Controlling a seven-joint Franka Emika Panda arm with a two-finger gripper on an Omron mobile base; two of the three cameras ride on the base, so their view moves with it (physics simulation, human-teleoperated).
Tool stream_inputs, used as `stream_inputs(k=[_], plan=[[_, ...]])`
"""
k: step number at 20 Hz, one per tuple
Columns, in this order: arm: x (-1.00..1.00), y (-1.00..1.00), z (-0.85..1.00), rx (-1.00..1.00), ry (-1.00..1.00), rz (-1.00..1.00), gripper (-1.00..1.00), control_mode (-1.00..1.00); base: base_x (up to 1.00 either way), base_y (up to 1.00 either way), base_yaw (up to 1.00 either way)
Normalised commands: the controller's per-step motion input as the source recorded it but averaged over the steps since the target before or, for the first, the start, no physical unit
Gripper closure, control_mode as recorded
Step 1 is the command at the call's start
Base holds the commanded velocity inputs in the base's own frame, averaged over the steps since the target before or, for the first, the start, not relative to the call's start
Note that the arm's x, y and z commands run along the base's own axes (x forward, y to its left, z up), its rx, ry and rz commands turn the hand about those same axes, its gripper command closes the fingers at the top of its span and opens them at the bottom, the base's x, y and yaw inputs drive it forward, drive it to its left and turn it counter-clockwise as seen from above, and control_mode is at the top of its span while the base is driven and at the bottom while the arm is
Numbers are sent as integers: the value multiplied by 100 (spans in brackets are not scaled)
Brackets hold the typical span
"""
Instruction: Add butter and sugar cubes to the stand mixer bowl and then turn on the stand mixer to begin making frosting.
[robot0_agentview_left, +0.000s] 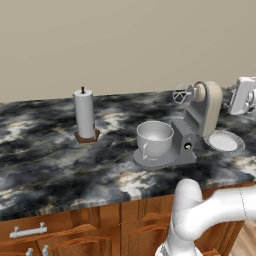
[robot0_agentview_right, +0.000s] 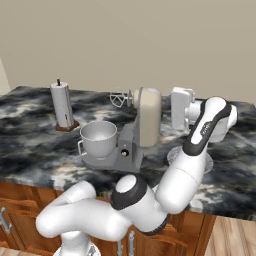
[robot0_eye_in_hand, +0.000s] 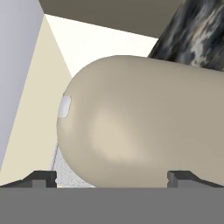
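The stand mixer stands on the dark marbled counter with its cream head tilted up and its wire whisk in the air. On its grey base sits the stand mixer bowl, light grey-white, handle toward me, nothing showing inside. My gripper hovers close behind the back of the mixer head, open, with nothing between its fingertips. A small knob is on the mixer's side. The butter and the sugar cubes are out of view.
A white paper-towel roll on a brown stand is left of the mixer. A round white plate lies right of the mixer, under my arm. Wooden drawers run below the counter's front edge.
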Motion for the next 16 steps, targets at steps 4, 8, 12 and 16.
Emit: stream_inputs(k=[4,8,12,16], plan=[[1,45,-3,0,0,-3,-100,-100,0,0,0],[0,66,0,0,0,-4,-100,-100,0,0,0],[0,98,-3,-2,0,-5,-100,-100,0,0,0],[-2,100,-1,-7,0,-6,-100,-100,0,0,0]])
